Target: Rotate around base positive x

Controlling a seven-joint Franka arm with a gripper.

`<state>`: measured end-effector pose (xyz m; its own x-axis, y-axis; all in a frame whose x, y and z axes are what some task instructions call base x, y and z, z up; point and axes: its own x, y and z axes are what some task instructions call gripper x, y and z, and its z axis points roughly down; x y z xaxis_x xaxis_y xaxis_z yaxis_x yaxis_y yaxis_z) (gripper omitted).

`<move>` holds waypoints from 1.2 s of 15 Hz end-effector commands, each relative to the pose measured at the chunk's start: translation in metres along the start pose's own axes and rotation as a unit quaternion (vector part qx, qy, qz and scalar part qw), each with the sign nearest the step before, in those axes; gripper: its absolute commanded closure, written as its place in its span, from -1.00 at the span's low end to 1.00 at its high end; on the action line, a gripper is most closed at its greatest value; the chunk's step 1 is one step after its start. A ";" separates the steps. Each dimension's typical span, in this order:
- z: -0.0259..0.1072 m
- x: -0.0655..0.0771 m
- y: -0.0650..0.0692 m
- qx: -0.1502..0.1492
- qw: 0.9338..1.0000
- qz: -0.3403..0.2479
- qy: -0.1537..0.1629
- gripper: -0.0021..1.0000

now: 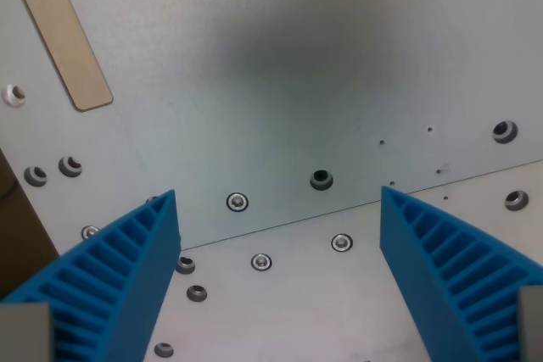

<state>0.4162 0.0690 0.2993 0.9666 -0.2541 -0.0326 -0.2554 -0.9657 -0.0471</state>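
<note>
We see end effector [278, 286] open, nothing between its two blue ribbed fingers [114, 281], above grey metal surface [280, 57]. We count one tan strip [59, 31] upper left, one seam [356, 208], roughly thirteen screws [237, 202].

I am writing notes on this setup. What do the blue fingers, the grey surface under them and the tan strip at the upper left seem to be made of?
The blue fingers look like matte moulded or printed plastic, with ribbed inner faces. The grey surface seems to be brushed metal plate: dull sheen, a straight seam, recessed screws. The tan strip looks like flat, matte tape or thin wood; the view leaves this open.
</note>
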 end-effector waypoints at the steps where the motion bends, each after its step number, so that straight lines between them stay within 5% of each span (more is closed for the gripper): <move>1: -0.002 0.001 0.004 0.081 0.997 -0.008 -0.016 -1.00; 18: -0.002 0.001 0.004 0.176 0.983 -0.011 -0.042 -1.00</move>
<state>0.4196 0.0691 0.2999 0.9654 -0.2493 -0.0773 -0.2601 -0.9426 -0.2094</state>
